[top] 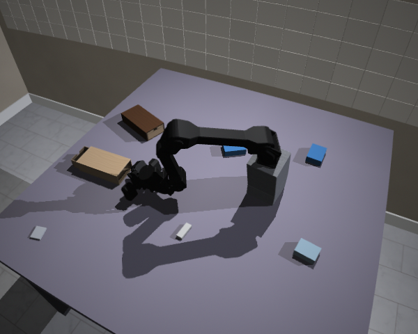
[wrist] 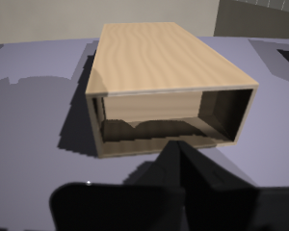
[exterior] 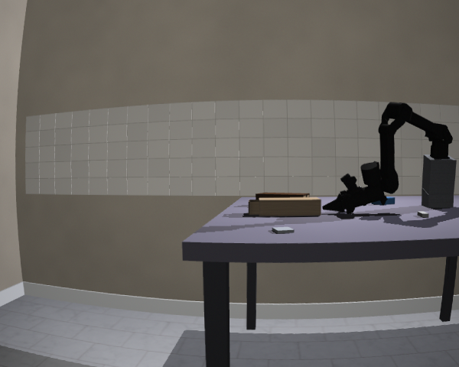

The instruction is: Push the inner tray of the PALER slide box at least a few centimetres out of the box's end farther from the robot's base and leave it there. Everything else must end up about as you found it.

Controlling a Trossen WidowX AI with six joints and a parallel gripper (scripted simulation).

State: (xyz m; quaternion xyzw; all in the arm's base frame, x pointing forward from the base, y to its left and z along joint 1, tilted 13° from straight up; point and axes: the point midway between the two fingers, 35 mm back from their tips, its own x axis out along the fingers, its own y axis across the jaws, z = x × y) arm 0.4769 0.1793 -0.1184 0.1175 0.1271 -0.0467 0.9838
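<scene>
The paler slide box [top: 102,164] lies at the table's left side; it also shows in the side view [exterior: 284,206] and fills the wrist view [wrist: 164,77]. Its inner tray [top: 78,154] sticks out a little from the end farther from my base. In the wrist view the near end is an open hollow, with the tray's end wall [wrist: 151,107] set back inside. My gripper [top: 129,181] is shut and empty, low over the table. Its fingertips [wrist: 179,145] point into the near opening, just at its lower edge, apart from the tray wall.
A darker brown slide box [top: 142,121] sits behind the pale one. A blue wedge [top: 233,149] and a blue cube [top: 315,154] lie near my base [top: 268,172]. A light blue block [top: 306,250], a small white block [top: 183,230] and a grey tile [top: 37,232] lie nearer the front.
</scene>
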